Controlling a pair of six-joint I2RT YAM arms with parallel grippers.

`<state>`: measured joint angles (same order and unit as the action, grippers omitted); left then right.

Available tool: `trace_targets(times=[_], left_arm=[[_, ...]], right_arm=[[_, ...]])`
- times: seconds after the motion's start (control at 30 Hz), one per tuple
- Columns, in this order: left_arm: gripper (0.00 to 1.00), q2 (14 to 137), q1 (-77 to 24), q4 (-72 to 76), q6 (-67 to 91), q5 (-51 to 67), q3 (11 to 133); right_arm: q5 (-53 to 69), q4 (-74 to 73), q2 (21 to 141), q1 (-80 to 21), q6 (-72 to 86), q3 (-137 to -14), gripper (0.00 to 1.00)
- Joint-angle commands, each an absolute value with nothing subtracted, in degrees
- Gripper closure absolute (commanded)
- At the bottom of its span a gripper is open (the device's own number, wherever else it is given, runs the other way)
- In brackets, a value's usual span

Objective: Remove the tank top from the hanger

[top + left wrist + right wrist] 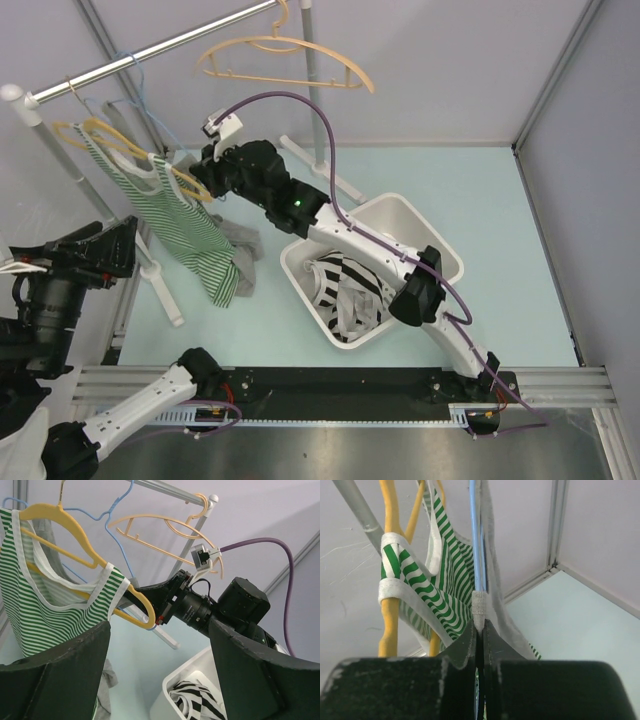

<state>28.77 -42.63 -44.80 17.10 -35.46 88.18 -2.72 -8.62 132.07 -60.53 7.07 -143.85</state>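
A green-and-white striped tank top (pixel 190 225) hangs on a yellow hanger (pixel 95 130) on the rail. Behind it a grey tank top (pixel 240 242) hangs on a thin blue hanger (pixel 475 530). My right gripper (pixel 205 165) is at the rack. In the right wrist view it (pixel 480 626) is shut on the grey tank top's ribbed strap (pixel 478 607), right where the strap wraps the blue hanger. The striped top (pixel 440 585) is just to its left. My left gripper (pixel 115 248) is open and empty, low and left of the garments, with wide-apart fingers (pixel 65 665).
A white bin (pixel 410 215) holding a black-and-white striped garment (pixel 345 290) stands under the right arm. An empty peach hanger (pixel 290 55) hangs on the metal rail (pixel 150 50). The rack's white feet (pixel 165 290) lie on the table. Grey walls enclose the back and right.
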Motion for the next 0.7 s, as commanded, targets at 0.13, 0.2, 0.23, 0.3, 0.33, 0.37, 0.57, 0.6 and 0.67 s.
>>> trace_targets(times=[0.13,0.2,0.23,0.3,0.33,0.37,0.57,0.6,0.67], left_arm=[[0.16,31.2,-42.8,-45.09,18.81,-33.57,89.74],[0.16,31.46,-42.8,-45.09,19.07,-33.05,89.74],[0.16,31.81,-42.8,-45.09,19.33,-32.96,89.65],[0.16,32.17,-42.8,-45.0,19.69,-32.17,89.74],[0.16,32.52,-42.8,-44.91,19.95,-31.91,89.74],[0.15,32.69,-42.8,-45.0,20.13,-31.73,89.82],[0.16,34.71,-42.8,-43.86,20.57,-29.89,90.7],[0.15,35.06,-42.8,-43.6,20.48,-29.62,90.79],[0.15,36.46,-42.8,-42.63,20.3,-28.57,91.49]], right_arm=[[-13.17,-2.21,126.84,-62.31,2.91,-146.78,1.0],[-16.24,-0.54,125.17,-62.75,0.54,-144.68,1.0],[-17.04,1.82,123.85,-63.1,0.18,-143.97,1.0],[-19.15,3.42,122.53,-63.37,-2.72,-142.56,1.0],[-19.33,3.86,121.91,-63.63,-3.33,-142.12,1.0],[-19.68,4.22,120.51,-63.55,-4.38,-140.99,1.0],[-20.74,6.5,114.1,-63.63,-6.24,-135.1,1.0],[-20.66,7.03,113.04,-63.63,-6.33,-132.22,1.0],[-20.65,7.47,110.84,-63.81,-6.24,-129.48,1.0]])
